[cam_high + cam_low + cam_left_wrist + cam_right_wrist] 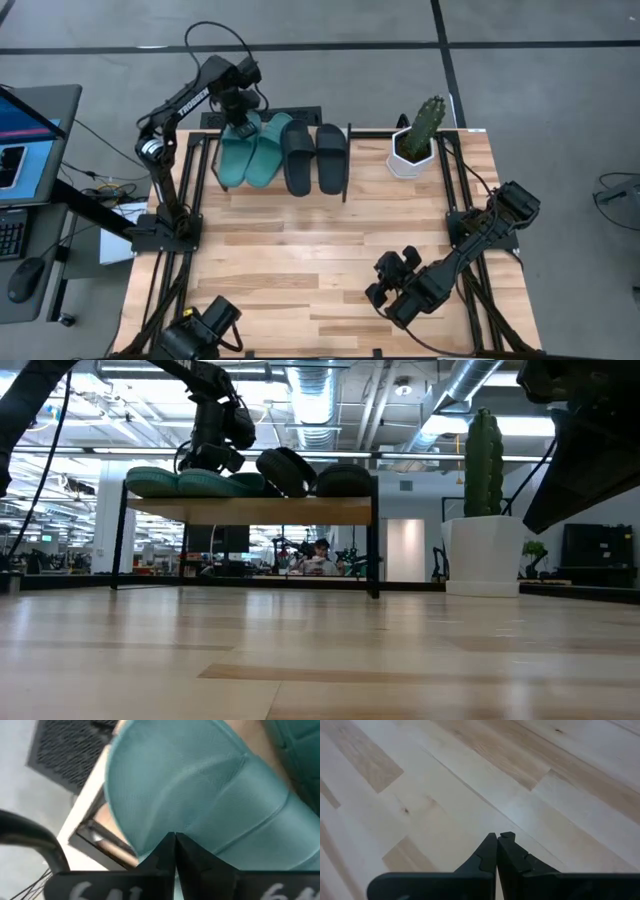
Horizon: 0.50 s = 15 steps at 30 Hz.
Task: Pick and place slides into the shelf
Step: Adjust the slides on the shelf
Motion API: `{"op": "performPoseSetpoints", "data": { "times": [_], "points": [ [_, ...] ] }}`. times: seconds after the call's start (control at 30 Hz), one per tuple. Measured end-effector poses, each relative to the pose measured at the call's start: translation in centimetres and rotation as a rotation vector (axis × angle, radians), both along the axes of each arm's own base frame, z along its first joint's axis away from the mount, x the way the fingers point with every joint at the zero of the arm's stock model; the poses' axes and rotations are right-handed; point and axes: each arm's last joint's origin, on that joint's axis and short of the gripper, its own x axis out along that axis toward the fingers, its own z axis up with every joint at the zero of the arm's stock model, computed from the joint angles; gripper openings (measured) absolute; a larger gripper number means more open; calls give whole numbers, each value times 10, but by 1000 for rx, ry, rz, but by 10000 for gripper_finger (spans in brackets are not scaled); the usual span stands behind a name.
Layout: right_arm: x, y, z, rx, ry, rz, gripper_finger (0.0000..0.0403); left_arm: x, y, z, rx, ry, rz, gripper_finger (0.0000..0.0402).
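Four slides lie side by side on the shelf (250,510) at the table's far left: two teal slides (236,152) (268,150) and two black slides (297,156) (331,156). They rest sole down on the light wood board. My left gripper (240,122) hangs over the far end of the leftmost teal slide (200,790), pointing down with its fingers shut (175,840). In the low view it sits just above the teal slides (190,482). My right gripper (385,282) waits shut (497,837) over bare table near the right front. My left gripper's shut fingertips (170,845) come from above at the leftmost teal slide's far end (150,837), close to its rim. The slide lies flat on the shelf board. I cannot tell whether the tips touch it.
A cactus in a white pot (415,145) stands to the right of the shelf, near the table's far right corner. The shelf's thin black frame post (347,165) stands beside the black slides. Bare wooden tabletop (300,260) stretches across the middle and front.
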Motion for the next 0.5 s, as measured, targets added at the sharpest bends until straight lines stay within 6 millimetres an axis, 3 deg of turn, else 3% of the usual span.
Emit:
{"op": "performPoseSetpoints", "data": {
  "times": [0.5],
  "points": [
    [-1, 1, 0, 2, -2, 4, 0, -24, -26, 45, 162, -13, 11, 0]
  ]
}}
